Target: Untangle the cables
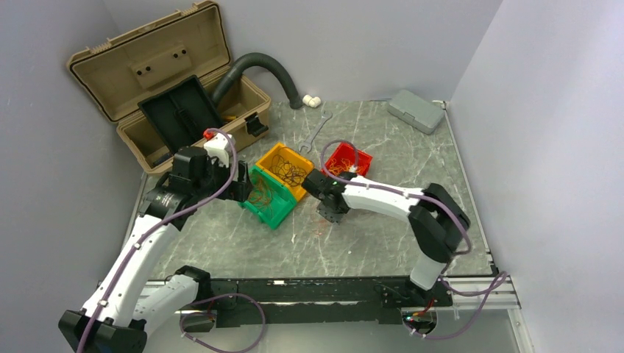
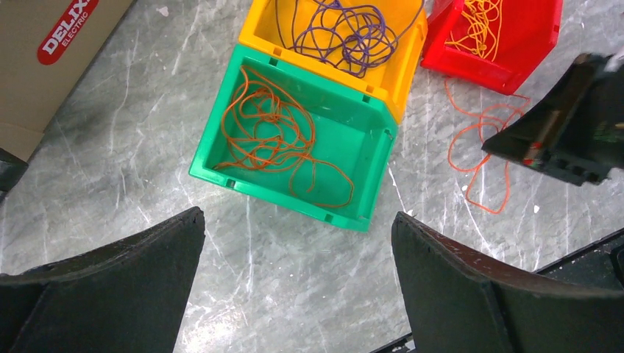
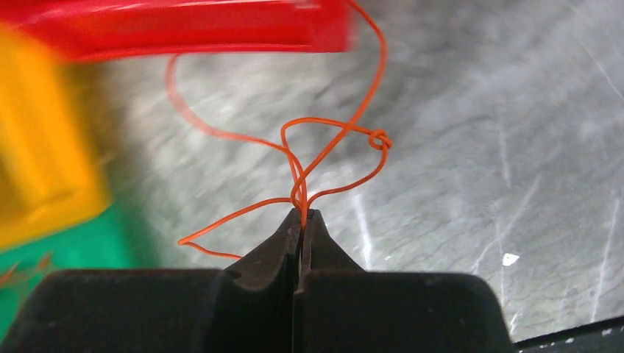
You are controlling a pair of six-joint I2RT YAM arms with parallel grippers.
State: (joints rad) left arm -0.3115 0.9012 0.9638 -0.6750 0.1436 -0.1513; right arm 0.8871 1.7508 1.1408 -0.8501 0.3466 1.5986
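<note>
Workspace seen from above and from both wrists. We mark the grey marbled counter (image 1: 383, 243), which carries everything below. At its far left corner stands an open tan toolbox (image 1: 147, 51), with a dark grey ribbed hose (image 1: 257, 66) curving out from inside it.

Three plastic bins sit near the middle of the counter. The green bin (image 2: 371, 169) is nearest the arms, the yellow bin (image 2: 257, 29) touches its far side, and the red bin (image 2: 515, 44) lies just to their right.

The left gripper (image 2: 298, 215) hovers above the counter just short of the green bin; we see its jaws spread wide, with nothing between them. The right gripper (image 3: 303, 217) is low over the counter between the green and red bins, its jaws pressed together on a strand of cable.

A flat grey case (image 1: 416, 110) rests at the far right corner, and a wrench (image 1: 316, 132) lies beyond the bins.

The cables are divided four ways. We find orange cables (image 2: 272, 132) coiled in the green bin, purple cables (image 2: 338, 33) in the yellow bin and yellow-orange cables (image 2: 482, 22) in the red bin. A loose orange cable (image 3: 331, 147) loops over the bare counter beside the red bin. This last one is pinched in the right gripper, and a small knot (image 3: 379, 140) shows just beyond the tips.
</note>
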